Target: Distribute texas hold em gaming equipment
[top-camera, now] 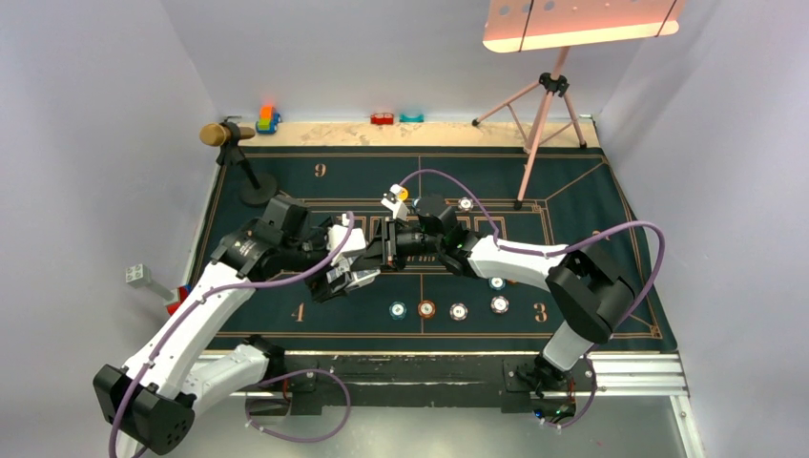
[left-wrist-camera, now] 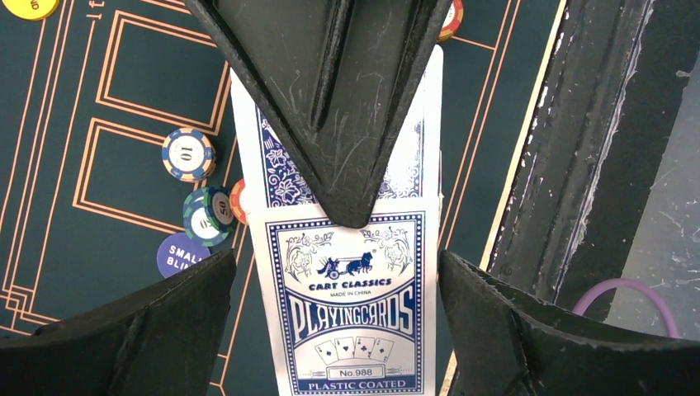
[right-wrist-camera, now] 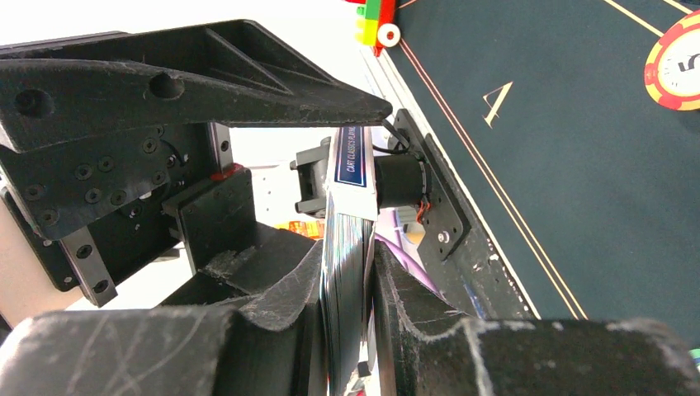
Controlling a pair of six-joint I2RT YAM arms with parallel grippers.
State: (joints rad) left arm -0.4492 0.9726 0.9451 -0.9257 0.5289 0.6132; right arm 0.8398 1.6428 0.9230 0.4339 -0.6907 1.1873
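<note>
Two end effectors meet on one card box (left-wrist-camera: 347,313) at mid-worktop.

From the top camera, the left end effector (top-camera: 361,270) and right end effector (top-camera: 389,244) are nose to nose above the green-matted worktop (top-camera: 363,172). The box is hidden between them, and a row of chips (top-camera: 459,310) lies just nearer the bases. Over to the left wrist: the blue card box sits between its widely spread fingers (left-wrist-camera: 124,330), one at each long edge, though whether they press it cannot be told. A finger of the right one lies across the box's upper half. A navy disc (left-wrist-camera: 177,254) rests on the worktop beside it. Right wrist now: its jaws are narrow, clamped on the box, which is seen edge-on.
</note>
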